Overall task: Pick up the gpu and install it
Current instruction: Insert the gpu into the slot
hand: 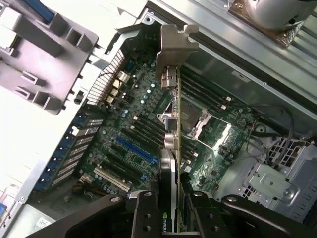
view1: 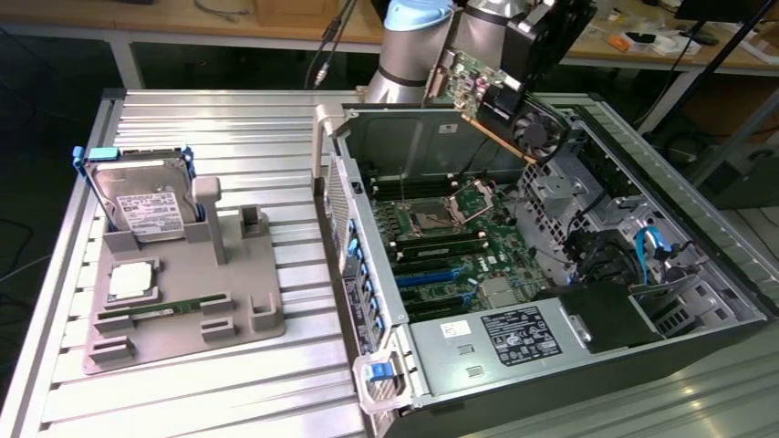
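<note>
My gripper (view1: 531, 57) is shut on the gpu (view1: 484, 89) and holds it in the air over the back of the open computer case (view1: 712, 274). The card hangs tilted, its green board and black round fan (view1: 537, 128) facing the exterior view. In the wrist view the gpu (hand: 169, 148) shows edge-on between my two black fingers (hand: 143, 213), and its silver end bracket (hand: 174, 47) points away from me. Beneath it lies the motherboard (hand: 133, 124) with its blue and black expansion slots (hand: 130, 148). The card is well above the board and touches nothing.
At the exterior view's left a grey holder (view1: 244, 319) carries a hard drive (view1: 149, 212), a processor (view1: 131, 281) and a memory stick (view1: 164, 308). Inside the case are a power supply (view1: 514, 334), drive cages (view1: 608, 246) and blue cables (view1: 651, 251).
</note>
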`<action>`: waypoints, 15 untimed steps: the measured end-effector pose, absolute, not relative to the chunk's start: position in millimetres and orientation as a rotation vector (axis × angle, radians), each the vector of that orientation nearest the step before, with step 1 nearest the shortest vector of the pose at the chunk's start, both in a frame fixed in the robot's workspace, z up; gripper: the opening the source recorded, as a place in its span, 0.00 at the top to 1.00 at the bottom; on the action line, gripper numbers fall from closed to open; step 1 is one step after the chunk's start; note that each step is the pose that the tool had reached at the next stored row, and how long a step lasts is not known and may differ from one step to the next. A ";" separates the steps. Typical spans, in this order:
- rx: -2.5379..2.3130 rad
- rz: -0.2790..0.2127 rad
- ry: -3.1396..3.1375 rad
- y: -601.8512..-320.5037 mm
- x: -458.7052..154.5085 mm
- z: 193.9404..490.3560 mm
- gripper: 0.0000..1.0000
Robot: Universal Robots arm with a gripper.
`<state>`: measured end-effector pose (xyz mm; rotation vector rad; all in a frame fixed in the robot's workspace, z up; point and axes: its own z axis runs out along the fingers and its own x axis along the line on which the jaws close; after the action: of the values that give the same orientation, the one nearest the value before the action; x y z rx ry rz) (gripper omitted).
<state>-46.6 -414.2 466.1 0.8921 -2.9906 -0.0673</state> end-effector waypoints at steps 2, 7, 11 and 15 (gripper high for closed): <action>0.947 -0.067 -2.973 -414.2 -46.6 466.0 0.73; 1.081 -0.065 -2.925 -414.2 -46.6 465.6 0.73; 1.191 -0.064 -2.880 -414.2 -46.6 465.3 0.73; 1.292 -0.062 -2.834 -414.2 -46.6 465.0 0.73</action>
<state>-46.6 -414.2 465.0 1.2923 -2.8344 -0.0622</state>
